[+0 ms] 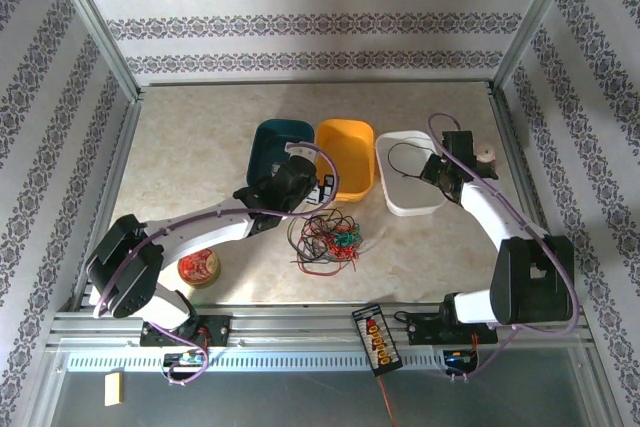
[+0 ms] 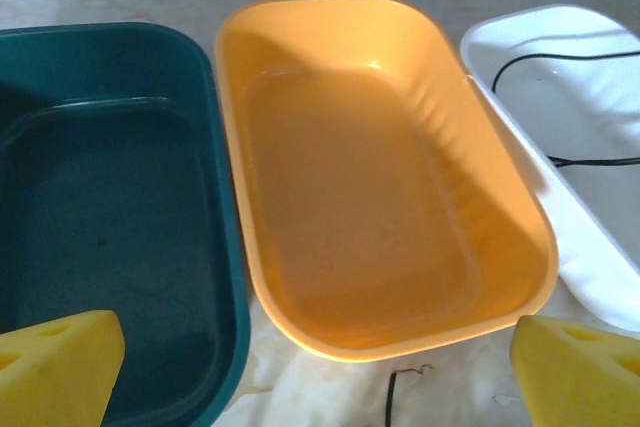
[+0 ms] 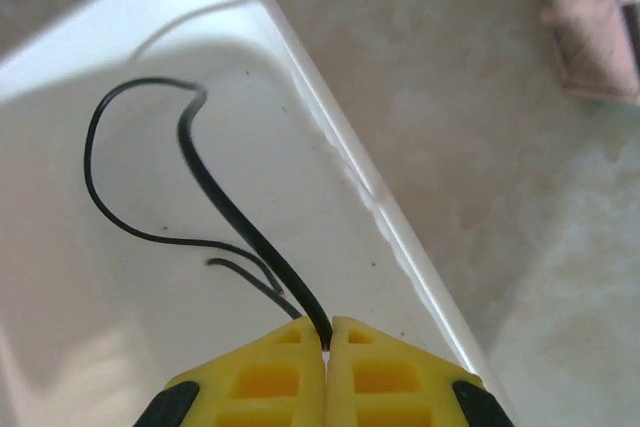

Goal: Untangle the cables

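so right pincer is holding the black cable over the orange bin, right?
Wrong bin. The right pincer is holding the black cable over the white bin, as the right wrist view shows.

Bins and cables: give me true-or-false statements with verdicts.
1. The right hand is shut on a black cable that trails into the white bin. True.
2. The orange bin holds a red cable. False: it is empty.
3. The left hand is open. True.
4. The tangle lies in the teal bin. False: it lies on the table, in front of the bins.
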Motion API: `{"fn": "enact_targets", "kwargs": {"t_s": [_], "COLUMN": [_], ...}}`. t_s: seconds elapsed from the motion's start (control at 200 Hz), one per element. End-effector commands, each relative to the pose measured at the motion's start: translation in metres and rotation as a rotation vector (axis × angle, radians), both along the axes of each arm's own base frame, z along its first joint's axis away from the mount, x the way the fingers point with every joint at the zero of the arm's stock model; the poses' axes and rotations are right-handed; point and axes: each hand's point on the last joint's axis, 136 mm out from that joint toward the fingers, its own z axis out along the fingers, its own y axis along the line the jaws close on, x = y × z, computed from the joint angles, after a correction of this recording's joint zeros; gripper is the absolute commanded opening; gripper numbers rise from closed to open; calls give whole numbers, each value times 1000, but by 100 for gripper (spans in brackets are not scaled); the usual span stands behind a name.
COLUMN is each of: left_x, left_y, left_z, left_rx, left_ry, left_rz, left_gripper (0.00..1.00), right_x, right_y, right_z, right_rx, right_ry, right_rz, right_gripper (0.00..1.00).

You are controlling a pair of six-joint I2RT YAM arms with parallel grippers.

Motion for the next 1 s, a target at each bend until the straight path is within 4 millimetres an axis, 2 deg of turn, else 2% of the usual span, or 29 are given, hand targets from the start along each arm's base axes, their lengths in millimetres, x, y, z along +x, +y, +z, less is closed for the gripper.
{"fn": "enact_targets", "kwargs": {"t_s": [0.0,0.03,0.095,0.16,0.28,0.37,0.43,0.48,0.575,0.635,0.695,0.74,0.81,0.9,0.945,0.995], "left_x": [-3,-4,-4,-3,-4,-4,-3,-1,2,1,1,1,0,-3,-4,-6], "left_y": [17,19,25,29,31,33,40,51,90,114,126,131,138,148,150,153], "left_z": [2,1,-2,-6,-10,-12,-12,-14,-26,-37,-43,-43,-41,-38,-36,-35], "left_rx": [14,22,46,63,74,82,84,66,-4,-61,-94,-90,-65,-40,-37,-35], "left_ry": [12,15,22,39,47,53,59,78,159,214,228,222,222,213,204,197], "left_rz": [55,56,76,92,94,102,134,191,382,490,527,537,550,576,580,585], "left_gripper": [99,99,99,99,99,99,99,99,99,99,99,99,99,99,99,99], "right_x": [2,3,4,3,-2,-8,-12,-16,-33,-58,-88,-110,-136,-163,-166,-159], "right_y": [6,8,11,13,15,17,29,51,124,175,219,245,275,304,311,315], "right_z": [-4,-1,8,20,44,61,74,84,101,104,102,95,81,56,43,33], "right_rx": [43,49,48,38,9,-13,-18,-3,51,69,73,80,92,63,5,-69], "right_ry": [-5,-10,-33,-61,-112,-148,-183,-218,-270,-266,-245,-215,-154,-65,-34,-27], "right_rz": [-15,-9,-1,2,9,25,79,175,500,729,939,1061,1194,1335,1361,1342], "right_gripper": [0,3,31,43,53,54,54,54,53,53,53,53,53,53,53,53]}}
